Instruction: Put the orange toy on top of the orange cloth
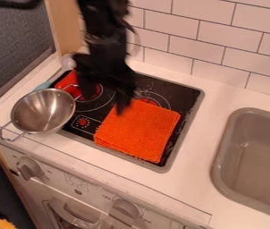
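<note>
Near orange cloth (140, 129), metal bowl (44, 112)

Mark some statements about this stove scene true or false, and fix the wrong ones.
1. The orange cloth lies on the stove. True.
2. The bowl is in the sink. False: it is at the stove's left side in the picture.
3. The tool hangs over the sink. False: it hangs over the stove.
4. The bowl is metal, with a wire loop at its near side. True.
5. An orange toy sits in the middle of the orange cloth. False: the middle of the cloth is bare.
6. The sink is right of the stove in the picture. True.
</note>
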Robot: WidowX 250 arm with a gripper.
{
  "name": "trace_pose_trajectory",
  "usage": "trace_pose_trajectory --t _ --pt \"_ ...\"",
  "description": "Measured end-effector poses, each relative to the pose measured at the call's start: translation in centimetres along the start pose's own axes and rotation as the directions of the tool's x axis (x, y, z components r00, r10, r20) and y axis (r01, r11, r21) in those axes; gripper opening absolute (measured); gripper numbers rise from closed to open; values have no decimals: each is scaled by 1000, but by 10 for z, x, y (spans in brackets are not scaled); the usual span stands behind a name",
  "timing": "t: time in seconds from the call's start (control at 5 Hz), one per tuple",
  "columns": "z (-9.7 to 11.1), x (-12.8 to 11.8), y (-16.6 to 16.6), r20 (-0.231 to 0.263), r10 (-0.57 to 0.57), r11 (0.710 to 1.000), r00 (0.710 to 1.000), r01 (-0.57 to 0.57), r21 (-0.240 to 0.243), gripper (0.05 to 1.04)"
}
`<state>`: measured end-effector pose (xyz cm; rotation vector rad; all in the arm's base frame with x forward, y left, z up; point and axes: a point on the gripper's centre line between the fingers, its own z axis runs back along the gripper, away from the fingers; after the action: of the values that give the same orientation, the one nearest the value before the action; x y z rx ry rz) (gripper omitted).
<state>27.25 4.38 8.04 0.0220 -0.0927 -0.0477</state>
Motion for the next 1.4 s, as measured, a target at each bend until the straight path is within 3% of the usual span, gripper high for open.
trace_pose_trajectory --t 0.2,0.4,0.6,1.0,1.4 --pt "6 15 33 43 48 999 998 -48 -10 999" --pt "2 21 83 42 128 991 991 -129 19 999" --pt "-20 25 102 20 173 985 985 -173 13 999" --pt "-56 40 119 18 288 958 957 -288 -21 999" --pt "-69 52 120 -17 311 950 950 -311 1 999"
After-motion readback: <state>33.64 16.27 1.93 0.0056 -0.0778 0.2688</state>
